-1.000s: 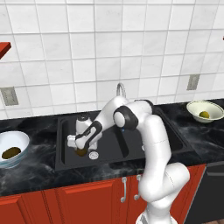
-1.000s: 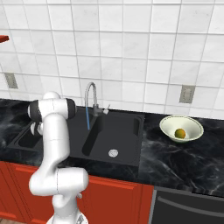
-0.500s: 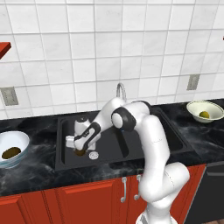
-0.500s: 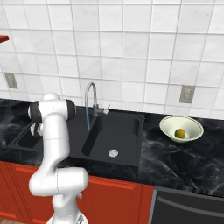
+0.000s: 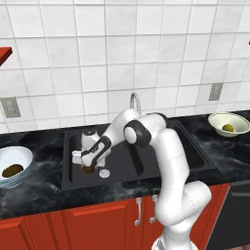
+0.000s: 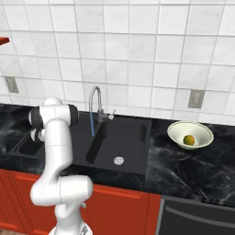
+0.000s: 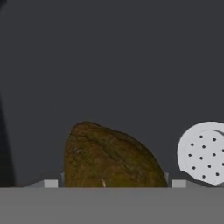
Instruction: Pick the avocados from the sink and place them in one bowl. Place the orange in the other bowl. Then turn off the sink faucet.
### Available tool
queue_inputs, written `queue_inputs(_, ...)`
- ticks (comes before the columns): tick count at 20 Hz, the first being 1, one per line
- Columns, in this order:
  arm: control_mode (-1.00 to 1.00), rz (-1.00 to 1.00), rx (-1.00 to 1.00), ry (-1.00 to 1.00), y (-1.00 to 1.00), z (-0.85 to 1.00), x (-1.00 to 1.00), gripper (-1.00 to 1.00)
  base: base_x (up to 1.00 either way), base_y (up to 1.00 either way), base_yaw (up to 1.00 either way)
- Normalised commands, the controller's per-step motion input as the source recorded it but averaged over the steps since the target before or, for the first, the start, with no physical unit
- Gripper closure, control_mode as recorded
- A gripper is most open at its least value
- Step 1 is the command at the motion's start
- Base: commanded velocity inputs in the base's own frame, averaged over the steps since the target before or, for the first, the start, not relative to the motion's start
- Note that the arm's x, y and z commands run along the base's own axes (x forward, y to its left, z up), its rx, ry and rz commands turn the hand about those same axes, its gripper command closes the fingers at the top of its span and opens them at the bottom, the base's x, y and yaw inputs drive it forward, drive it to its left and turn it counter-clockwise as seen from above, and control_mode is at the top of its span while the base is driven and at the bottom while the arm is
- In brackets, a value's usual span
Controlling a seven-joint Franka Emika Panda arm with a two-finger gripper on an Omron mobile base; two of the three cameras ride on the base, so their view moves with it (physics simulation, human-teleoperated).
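In the left basin of the black sink a dark brown-olive avocado lies beside the white drain. My gripper is low over it and open, one fingertip on each side of the fruit. A second avocado rests in the pale blue-white bowl on the left counter. The orange sits in the cream bowl on the right. The faucet arches over the sink, with a blue stream falling from it.
My arm reaches across the divider between the two basins. The right basin holds its own white drain. Black marble counter runs on both sides, with a tiled wall behind and red cabinets below.
The gripper has sunk a little lower in the left basin, closer around the avocado. The bowls, the orange and the faucet have stayed as they were.
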Motion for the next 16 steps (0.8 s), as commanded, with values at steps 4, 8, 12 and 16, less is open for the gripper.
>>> queue_inputs(4,-1.0,-0.02,0.0,-0.11,0.0,0.52,-0.17,1.0,0.0,0.0,0.0)
queue_inputs(8,-1.0,-0.04,0.0,-0.08,-0.01,0.66,-0.22,1.0,0.0,0.0,0.0)
queue_inputs(12,-1.0,-0.04,0.0,-0.12,0.0,0.76,-0.24,1.0,0.0,0.0,0.0)
queue_inputs(16,-1.0,-0.04,0.0,-0.14,0.0,0.84,-0.17,1.0,0.0,0.0,0.0)
